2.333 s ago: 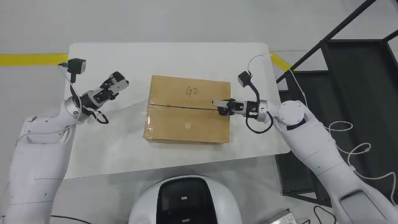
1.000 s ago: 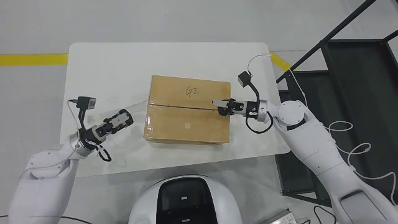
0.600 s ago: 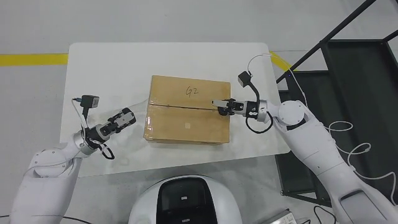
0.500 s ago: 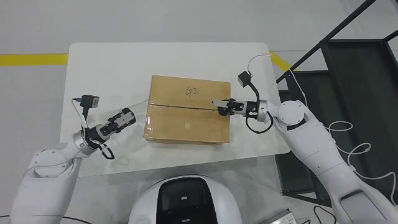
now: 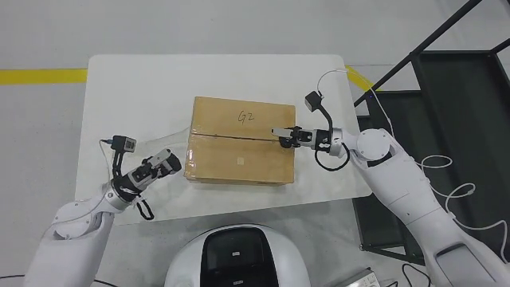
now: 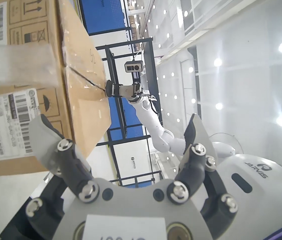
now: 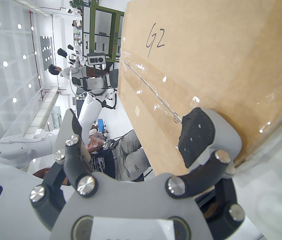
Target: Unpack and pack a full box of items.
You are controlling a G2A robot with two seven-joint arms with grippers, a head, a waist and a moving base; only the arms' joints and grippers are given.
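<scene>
A closed brown cardboard box (image 5: 239, 139) marked "G2" sits mid-table, its top seam taped over. My right gripper (image 5: 280, 134) is at the seam's right end. It is open, with one finger pad (image 7: 198, 131) lying on the box top (image 7: 218, 63) and the other finger (image 7: 72, 128) raised above it. My left gripper (image 5: 165, 162) hovers just left of the box's front-left corner, open and holding nothing (image 6: 119, 136). In the left wrist view it faces the labelled side of the box (image 6: 18, 38), where a clear tape strip (image 6: 18, 66) hangs across.
The white table (image 5: 119, 80) has bare surface left of the box and behind it. A black metal rack (image 5: 446, 88) stands close off the table's right edge. A yellow line (image 5: 40, 76) runs on the floor at far left.
My left arm has swung from the table's back left toward the front and in, ending beside the box's front-left corner. The right arm and the box have not moved.
</scene>
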